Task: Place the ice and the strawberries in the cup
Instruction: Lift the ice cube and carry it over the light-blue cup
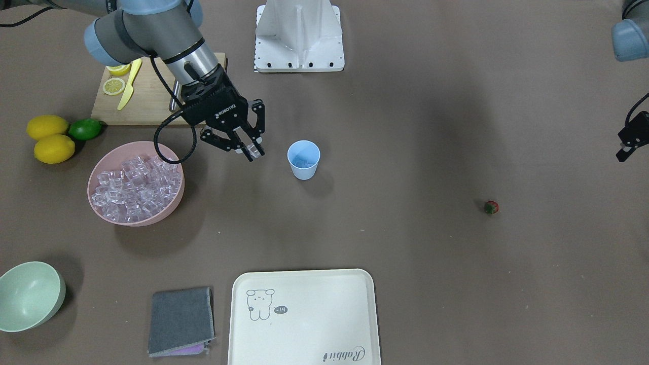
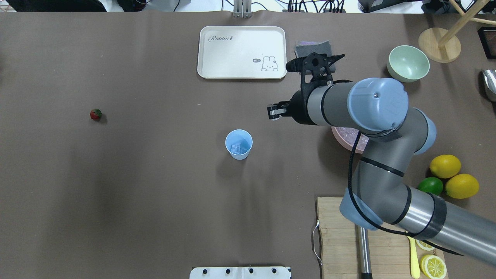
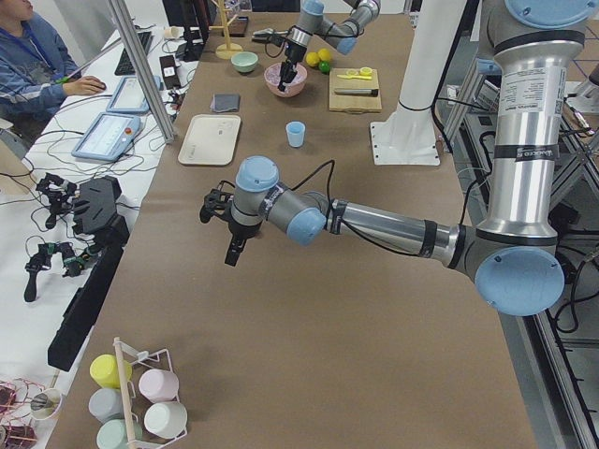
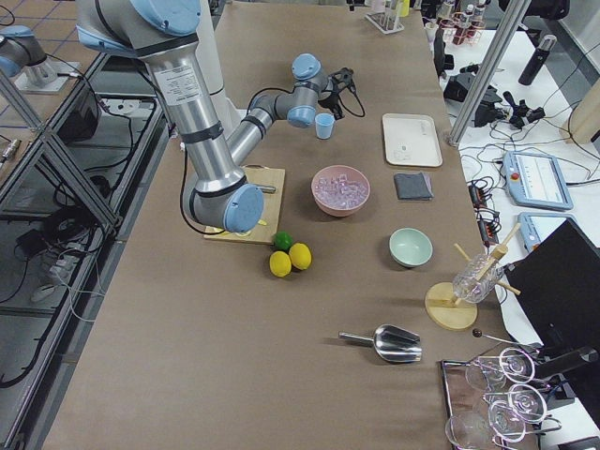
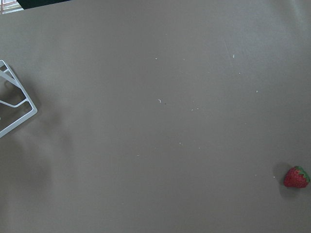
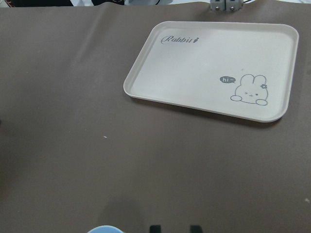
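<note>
Front-facing view, read left to right across the brown worktop.

- Far left, near edge: a pale green bowl. Farther back are two lemons, with a lime just beside the upper one.
- The pink bowl is heaped with ice, many clear cubes.
- Behind the pink bowl is a cutting board carrying a lemon slice and a yellow knife.
- At the near edge a folded grey cloth lies just left of the cream tray, which has a rabbit drawing.
- The right arm comes in from the upper left. The right gripper hangs between the pink bowl and the cup, past the bowl's rim and not yet over the cup. Its fingers are clamped on one ice cube.
- The cup stands upright near the centre, light blue and well apart from the tray. The overhead view shows at least one clear cube lying in its bottom.
- The white mount plate sits at the far edge.
- The strawberry lies alone on bare worktop, well to the right of the cup. It is red with a green cap, and it also shows low at the right of the left wrist view.
- Of the left arm, only a blue and grey joint and the black gripper show at the right edge. In the left side view the left gripper points down, clear of the surface. I cannot tell whether its fingers are apart or together.
</note>
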Robot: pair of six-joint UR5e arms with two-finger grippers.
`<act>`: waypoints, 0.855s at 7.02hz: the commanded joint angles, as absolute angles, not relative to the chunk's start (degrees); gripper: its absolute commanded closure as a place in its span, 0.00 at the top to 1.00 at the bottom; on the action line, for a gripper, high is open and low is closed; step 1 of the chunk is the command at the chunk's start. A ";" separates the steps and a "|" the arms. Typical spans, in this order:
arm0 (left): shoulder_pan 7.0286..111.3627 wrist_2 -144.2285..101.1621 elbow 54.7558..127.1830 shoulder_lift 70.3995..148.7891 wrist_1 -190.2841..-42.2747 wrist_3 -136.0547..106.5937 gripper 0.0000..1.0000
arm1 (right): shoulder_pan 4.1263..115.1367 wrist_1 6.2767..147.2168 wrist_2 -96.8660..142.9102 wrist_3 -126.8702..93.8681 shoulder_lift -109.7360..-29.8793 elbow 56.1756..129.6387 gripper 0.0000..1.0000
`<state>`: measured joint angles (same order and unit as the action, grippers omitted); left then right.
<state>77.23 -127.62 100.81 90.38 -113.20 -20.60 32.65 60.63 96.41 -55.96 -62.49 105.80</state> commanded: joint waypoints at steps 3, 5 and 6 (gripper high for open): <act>76.82 -127.62 100.64 90.26 -113.20 -20.57 0.98 | 26.64 60.82 89.30 -55.28 -55.67 100.41 0.09; 76.82 -127.62 100.37 90.26 -113.20 -20.57 0.98 | 26.37 60.82 88.59 -55.02 -54.23 97.83 0.10; 76.82 -127.62 100.28 90.18 -113.20 -20.57 0.98 | 26.28 60.82 88.51 -55.02 -53.97 96.87 0.11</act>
<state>76.82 -127.62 100.41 90.24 -113.20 -20.59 26.41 60.82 88.70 -55.07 -54.42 98.09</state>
